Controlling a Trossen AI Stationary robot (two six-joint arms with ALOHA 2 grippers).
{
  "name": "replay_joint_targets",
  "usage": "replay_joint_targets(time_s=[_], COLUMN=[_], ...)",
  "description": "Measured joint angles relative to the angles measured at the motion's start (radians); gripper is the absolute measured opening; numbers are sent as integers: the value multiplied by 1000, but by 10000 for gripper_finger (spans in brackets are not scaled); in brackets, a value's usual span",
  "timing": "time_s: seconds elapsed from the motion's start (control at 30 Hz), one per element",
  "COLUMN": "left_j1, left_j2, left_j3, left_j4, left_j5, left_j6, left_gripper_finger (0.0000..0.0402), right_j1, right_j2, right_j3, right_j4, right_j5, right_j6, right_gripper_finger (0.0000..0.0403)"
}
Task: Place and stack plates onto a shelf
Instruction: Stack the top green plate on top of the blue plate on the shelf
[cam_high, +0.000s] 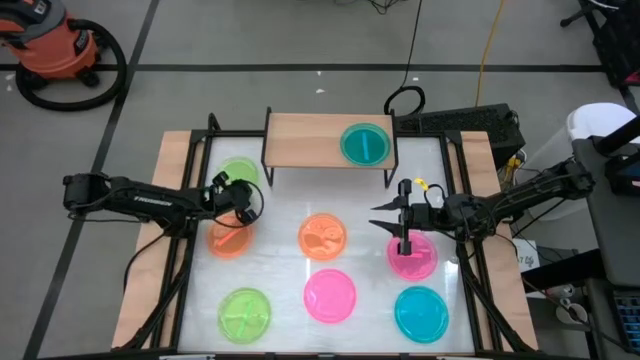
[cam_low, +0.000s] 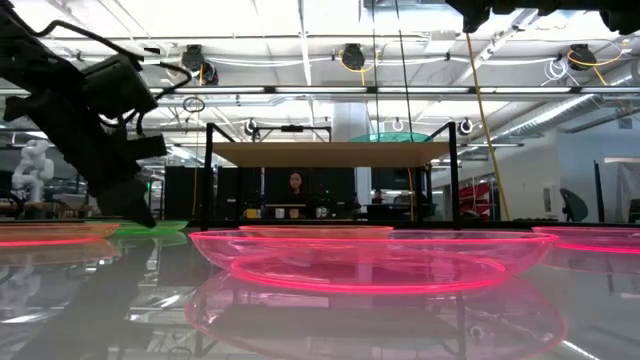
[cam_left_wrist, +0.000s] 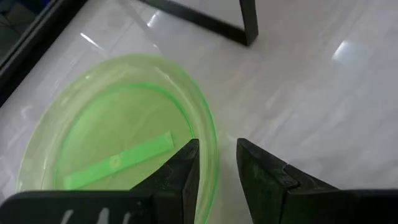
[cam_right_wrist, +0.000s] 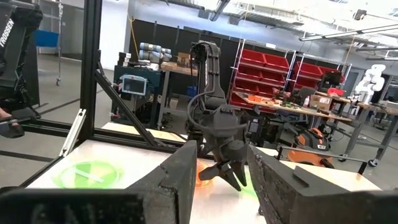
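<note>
At the near rim of the green plate (cam_left_wrist: 118, 143), the left end effector (cam_left_wrist: 217, 168) is seen slightly parted, holding nothing, the rim between its fingers. A shallow bite could let it slip. Farther off, the right end effector (cam_high: 405, 225) hovers open over a pink plate (cam_high: 412, 255); the shelf (cam_high: 300, 140) carries one cyan plate (cam_high: 366, 144).

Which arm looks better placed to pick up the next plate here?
Probably left: the left gripper is low, its open fingers straddling the rim of the green plate near the shelf. The right gripper is raised, holding nothing.
</note>
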Motion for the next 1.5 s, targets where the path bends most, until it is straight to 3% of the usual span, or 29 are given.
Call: replay_joint_targets(time_s=[0.43, 0.77, 0.87, 1.07, 1.23, 1.37, 1.5], left_j1=[83, 83, 73, 16, -63, -116, -144], left_j2=[86, 88, 89, 88, 88, 88, 76], left_j3=[3, 27, 59, 186, 285, 339, 404], left_j4=[45, 8, 2, -237, -428, -512, -555], left_j5=[1, -8, -7, -18, -163, -347, -455], left_j6=[27, 34, 34, -40, -190, -262, -286], left_gripper_finger=[111, 15, 6, 4, 3, 2, 1], right_j1=[0, 0, -1, -1, -5, -7, -7], right_j2=[0, 0, 0, 0, 0, 0, 0], right_j3=[0, 0, 0, 0, 0, 0, 0], right_j4=[-3, -4, -4, -14, -27, -31, -31], right_j5=[0, 0, 0, 2, 27, 27, 27], right_j6=[0, 0, -1, -3, -3, 2, 3], right_gripper_finger=[128, 128, 128, 128, 128, 128, 128])
